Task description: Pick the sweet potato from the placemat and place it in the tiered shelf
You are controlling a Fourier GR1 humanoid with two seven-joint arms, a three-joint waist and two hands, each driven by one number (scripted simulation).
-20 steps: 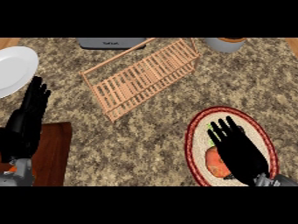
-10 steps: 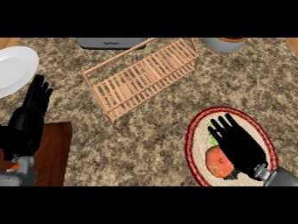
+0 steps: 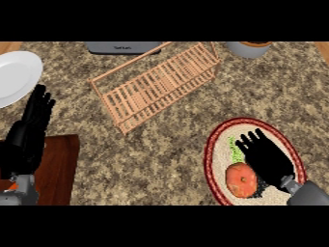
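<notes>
The orange sweet potato (image 3: 241,179) lies on the round red-rimmed placemat (image 3: 218,141) at the lower right. My right hand (image 3: 268,159) hovers flat over the placemat, fingers straight, just right of the potato and holding nothing. The wooden tiered shelf (image 3: 159,83) lies tilted at the upper middle of the counter. My left hand (image 3: 32,130) rests open at the left edge, fingers up.
A white plate (image 3: 6,79) sits at the far left. A grey appliance (image 3: 120,47) and a grey cup (image 3: 249,48) stand at the back edge. A dark wooden board (image 3: 56,169) lies at the lower left beneath my left arm.
My right hand has slid to the right and slightly back, uncovering more of the sweet potato. The left hand has not moved.
</notes>
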